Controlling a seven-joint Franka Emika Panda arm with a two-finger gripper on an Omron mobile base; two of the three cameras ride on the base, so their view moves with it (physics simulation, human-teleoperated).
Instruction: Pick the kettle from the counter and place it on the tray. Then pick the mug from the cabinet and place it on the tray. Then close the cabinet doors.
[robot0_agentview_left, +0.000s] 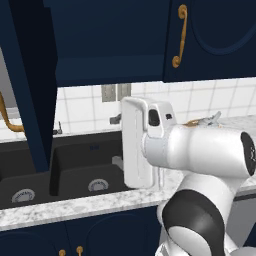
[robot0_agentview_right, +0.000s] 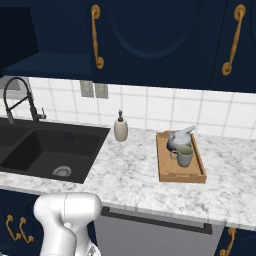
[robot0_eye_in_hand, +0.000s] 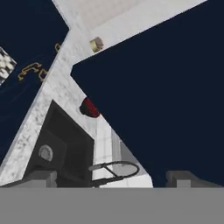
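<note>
The wooden tray (robot0_agentview_right: 166, 169) lies on the marble counter (robot0_agentview_right: 130, 175) right of the sink. On it stand the pale grey kettle (robot0_agentview_right: 177, 139) and, in front of it, the olive mug (robot0_agentview_right: 184, 156). In the left base view the kettle's top (robot0_agentview_left: 206, 121) peeks over my arm. One navy cabinet door (robot0_agentview_left: 30, 85) stands swung out over the sink, and the cabinet shelf (robot0_agentview_right: 55, 65) shows inside. The door beside it (robot0_agentview_right: 150, 35) looks shut. My gripper (robot0_eye_in_hand: 111, 177) is open and holds nothing, facing a broad navy door surface (robot0_eye_in_hand: 166, 96) from close by, its fingertips (robot0_eye_in_hand: 39, 177) spread wide.
A black double sink (robot0_agentview_right: 45, 147) with a dark arched faucet (robot0_agentview_right: 20, 100) lies at the left. A beige soap pump bottle (robot0_agentview_right: 120, 129) stands between sink and tray. Low navy doors with brass knobs (robot0_agentview_left: 70, 250) run under the counter. My white arm (robot0_agentview_left: 200, 150) blocks much of the left base view.
</note>
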